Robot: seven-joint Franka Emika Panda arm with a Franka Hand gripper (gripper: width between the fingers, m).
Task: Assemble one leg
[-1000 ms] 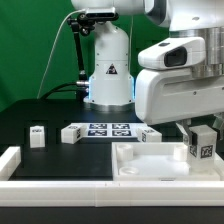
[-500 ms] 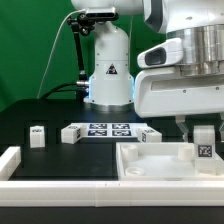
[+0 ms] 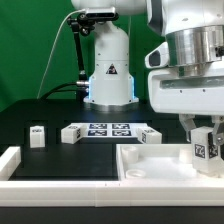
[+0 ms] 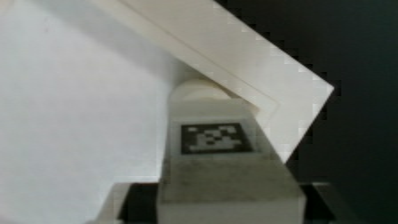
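My gripper is shut on a leg, a small white block with a square tag on its face. It holds the leg upright at the near right corner of the large white tray. In the wrist view the leg runs out from between the dark fingers toward the tray's corner rim. I cannot tell whether the leg touches the tray. Three more legs lie on the black table: one at the exterior view's left, one beside the marker board, and one behind the tray.
The marker board lies flat on the table behind the tray. A white raised border runs along the front and left edge of the table. The robot's white base stands at the back.
The arm's wrist has turned above the tray. The held leg has stayed at the tray's right corner.
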